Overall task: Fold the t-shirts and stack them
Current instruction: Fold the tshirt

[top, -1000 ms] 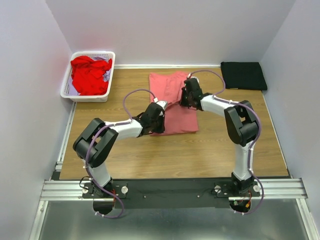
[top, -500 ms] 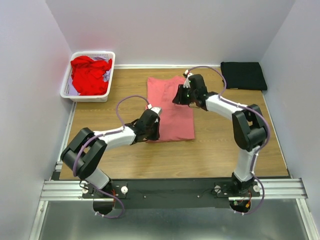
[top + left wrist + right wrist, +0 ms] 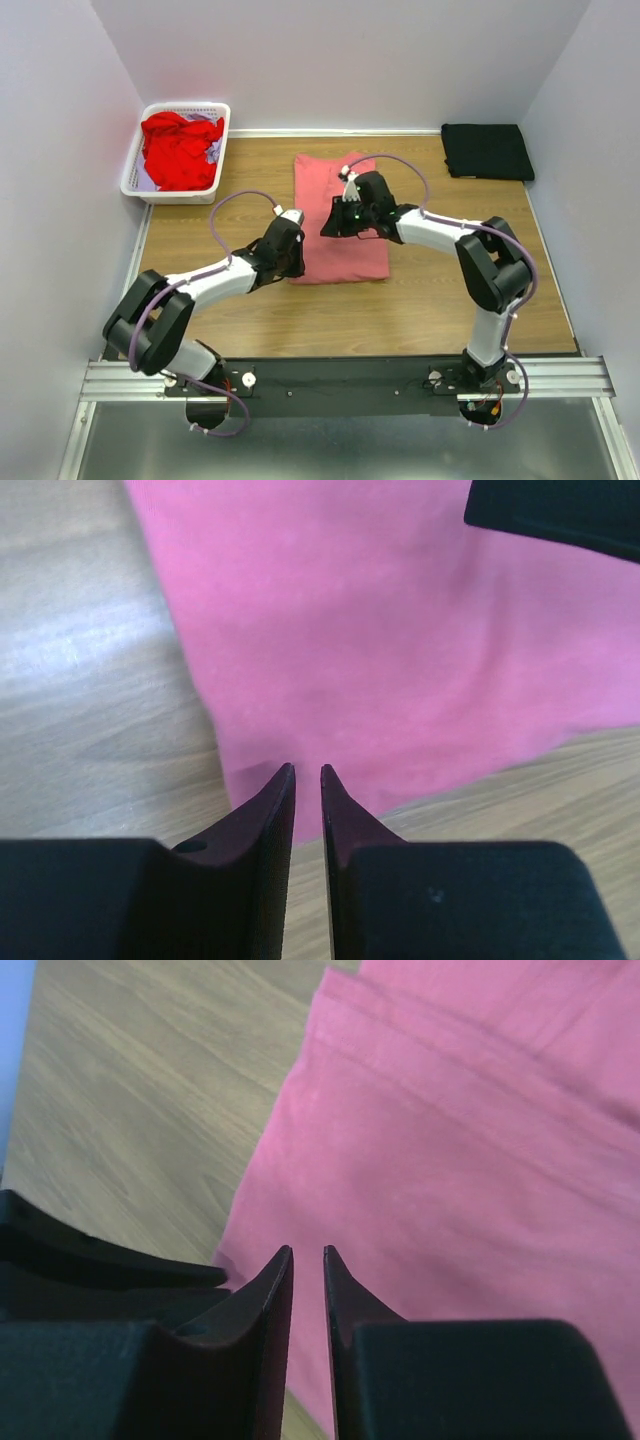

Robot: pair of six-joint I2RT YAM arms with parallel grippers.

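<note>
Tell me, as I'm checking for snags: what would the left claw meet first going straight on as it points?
Probably the salmon-pink shirt: the left claw aims at its near corner, though the height above it is unclear.

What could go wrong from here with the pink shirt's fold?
1. Both arms crowd the left part of the salmon-pink t-shirt, so the left pincer and right pincer could bump each other.
2. Both pincers are nearly closed and low over the cloth, so a sideways move might drag and rumple the folded layers.
</note>
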